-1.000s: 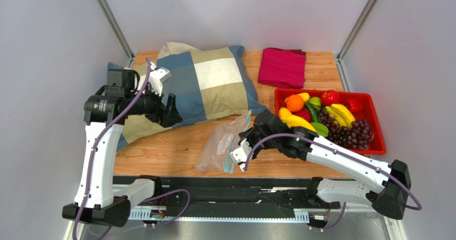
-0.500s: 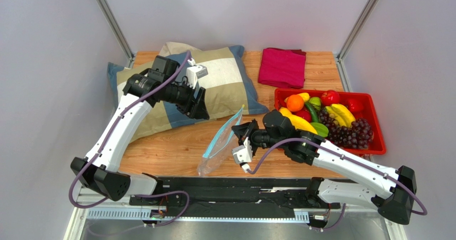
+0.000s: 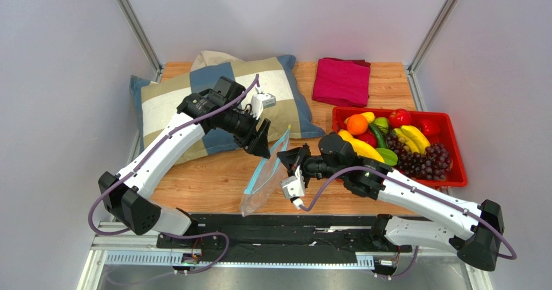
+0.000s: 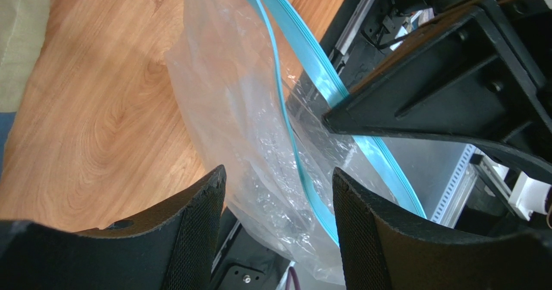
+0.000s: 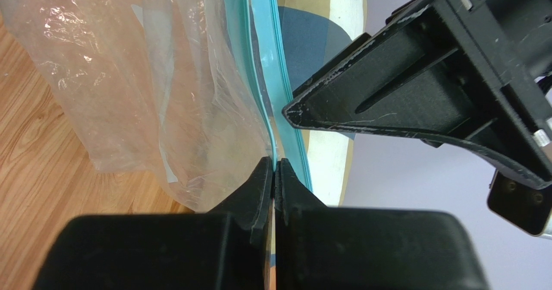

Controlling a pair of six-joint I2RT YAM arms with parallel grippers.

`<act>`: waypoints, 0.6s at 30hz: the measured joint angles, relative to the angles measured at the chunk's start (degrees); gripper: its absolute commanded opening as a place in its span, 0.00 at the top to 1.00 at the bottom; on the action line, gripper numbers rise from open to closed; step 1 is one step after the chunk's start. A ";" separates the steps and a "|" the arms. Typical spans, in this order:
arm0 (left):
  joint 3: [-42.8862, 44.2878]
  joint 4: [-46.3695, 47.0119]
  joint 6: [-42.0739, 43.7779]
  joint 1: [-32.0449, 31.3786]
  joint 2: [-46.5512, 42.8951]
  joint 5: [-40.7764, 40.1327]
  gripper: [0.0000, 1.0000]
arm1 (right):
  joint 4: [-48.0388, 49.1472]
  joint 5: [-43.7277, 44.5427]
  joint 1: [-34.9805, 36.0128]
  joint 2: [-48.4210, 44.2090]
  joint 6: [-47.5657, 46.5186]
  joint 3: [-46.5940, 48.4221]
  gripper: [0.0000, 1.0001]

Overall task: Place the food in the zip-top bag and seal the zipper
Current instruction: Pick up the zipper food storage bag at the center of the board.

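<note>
Right pincer is pinching the zip-top bag at its zipper over the desk. Left pincer, jaws apart, is straddling it from 11 o'clock. Risk: clamping both lips, mouth staying shut.

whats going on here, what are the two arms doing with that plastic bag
The right gripper is shut on the teal zipper edge of the clear zip-top bag, holding it up so it hangs down to the table. The left gripper is at the bag's mouth with its jaws apart and plastic between them, not clamped. All the food sits in the red tray on the right, and none is in the bag yet.
</note>
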 measured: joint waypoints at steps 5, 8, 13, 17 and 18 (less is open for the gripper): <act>-0.35 1.38 -1.07 -0.09 0.50 -0.63 0.50 | 0.31 -0.61 0.17 0.00 0.00 -0.04 1.00; -0.37 2.14 -1.81 -0.11 0.98 -0.48 0.60 | 0.46 -0.87 0.39 0.24 0.00 -0.04 1.00; -3.39 3.58 -2.80 -0.13 1.64 0.55 0.56 | 0.70 -0.61 0.39 0.70 0.50 -0.35 1.00; -6.40 4.11 -4.07 -0.13 1.38 3.04 0.66 | 0.79 -0.37 0.39 0.68 0.74 -1.40 1.00; -6.84 4.15 -4.35 -0.13 1.31 3.52 0.81 | 0.74 -0.37 0.39 0.68 0.85 -1.51 1.00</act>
